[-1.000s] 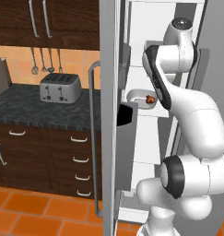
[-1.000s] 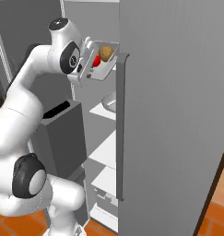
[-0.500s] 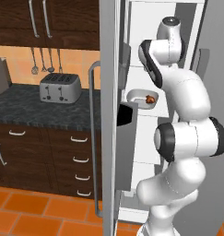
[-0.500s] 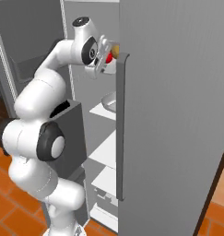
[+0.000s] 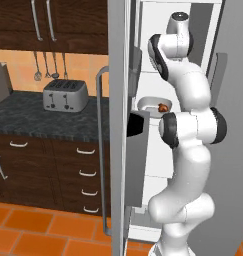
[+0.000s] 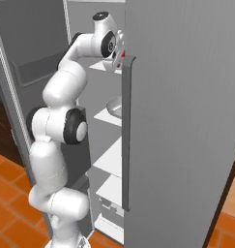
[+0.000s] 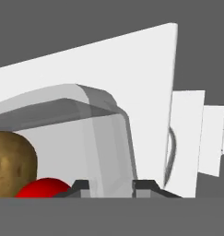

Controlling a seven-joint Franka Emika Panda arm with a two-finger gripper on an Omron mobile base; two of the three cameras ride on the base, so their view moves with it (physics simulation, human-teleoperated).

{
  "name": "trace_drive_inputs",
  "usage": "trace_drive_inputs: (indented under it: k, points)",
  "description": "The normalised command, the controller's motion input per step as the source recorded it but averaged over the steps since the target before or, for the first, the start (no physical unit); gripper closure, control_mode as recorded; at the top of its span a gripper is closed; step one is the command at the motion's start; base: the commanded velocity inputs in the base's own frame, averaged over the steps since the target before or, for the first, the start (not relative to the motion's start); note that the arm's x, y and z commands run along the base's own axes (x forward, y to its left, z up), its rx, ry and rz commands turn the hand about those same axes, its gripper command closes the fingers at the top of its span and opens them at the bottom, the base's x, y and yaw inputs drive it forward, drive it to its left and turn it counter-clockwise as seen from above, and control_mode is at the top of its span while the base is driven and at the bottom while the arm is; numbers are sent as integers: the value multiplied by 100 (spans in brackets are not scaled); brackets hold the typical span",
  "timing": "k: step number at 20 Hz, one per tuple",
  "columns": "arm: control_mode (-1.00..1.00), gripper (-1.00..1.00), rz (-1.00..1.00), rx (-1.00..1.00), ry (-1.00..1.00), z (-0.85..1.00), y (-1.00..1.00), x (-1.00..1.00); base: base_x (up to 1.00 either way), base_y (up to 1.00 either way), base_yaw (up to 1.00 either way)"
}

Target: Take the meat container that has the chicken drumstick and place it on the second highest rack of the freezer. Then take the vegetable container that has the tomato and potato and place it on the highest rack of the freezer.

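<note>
The gripper (image 7: 107,184) stands clamped on the near wall of the vegetable container (image 7: 85,133), potato (image 7: 12,163) and tomato (image 7: 44,188) inside; the tray hangs above the freezer's top rack (image 7: 109,60), near its front edge; meat container (image 5: 153,104) rests one rack lower.

Red tomato (image 7: 43,188), tan potato (image 7: 12,163), pale grey vegetable container (image 7: 97,133).

Glossy white arm (image 5: 193,100), dark joints

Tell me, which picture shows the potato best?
The hand view: the potato sits big at the left in the white tray, beside the tomato. In the right base view I can't make it out; the left base view shows the drumstick.
</note>
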Motion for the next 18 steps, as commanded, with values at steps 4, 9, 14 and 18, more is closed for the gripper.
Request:
trace_drive_inputs:
  k: [4,9,14,18]
  points:
    - [-100,100,0,0,3,-4,-3,59,0,0,0]
    - [-100,-100,0,-1,-5,-30,0,-1,0,0,0]
    - [-100,-100,7,0,-35,-52,2,-27,0,0,0]
    - [-100,-100,8,0,-40,-80,17,-4,0,0,0]
